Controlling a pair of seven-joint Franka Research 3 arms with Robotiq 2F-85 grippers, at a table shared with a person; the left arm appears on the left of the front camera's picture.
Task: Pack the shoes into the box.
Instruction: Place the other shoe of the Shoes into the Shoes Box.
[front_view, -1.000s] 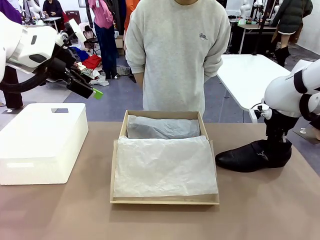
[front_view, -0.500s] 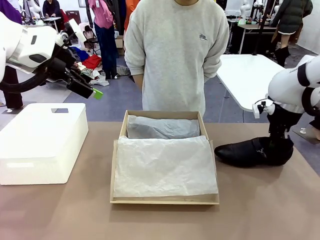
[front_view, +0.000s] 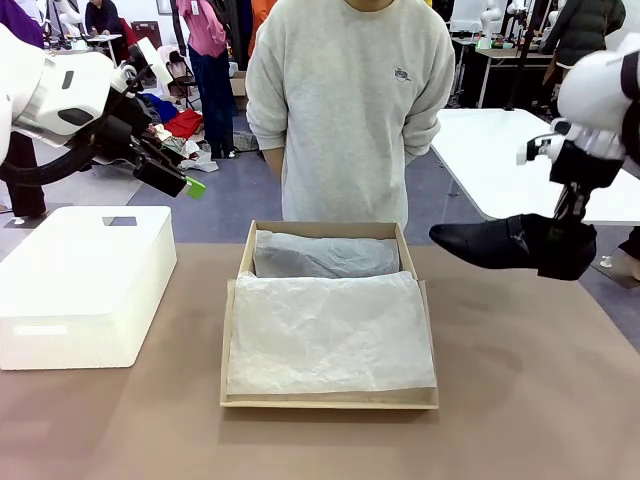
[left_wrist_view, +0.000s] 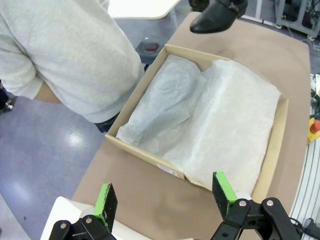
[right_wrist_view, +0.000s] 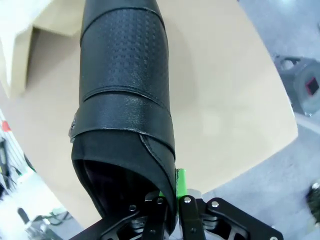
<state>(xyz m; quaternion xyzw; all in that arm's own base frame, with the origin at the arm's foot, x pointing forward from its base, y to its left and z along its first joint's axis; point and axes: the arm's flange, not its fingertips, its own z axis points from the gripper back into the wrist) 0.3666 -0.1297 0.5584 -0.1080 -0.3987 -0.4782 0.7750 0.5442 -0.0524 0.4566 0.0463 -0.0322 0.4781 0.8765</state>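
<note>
Shoe (front_view: 505, 243) off table (front_view: 520, 400) now; a second ago it sat flat on it, right of box (front_view: 243, 300). It hangs level in air, toe aimed at box, above rim height, near right wall. I'd call pickup done, carry-over next. My right gripper (right_wrist_view: 172, 200) pinched tight on heel collar. Left gripper (left_wrist_view: 165, 194) spread wide, holding nothing, parked high on left.
</note>
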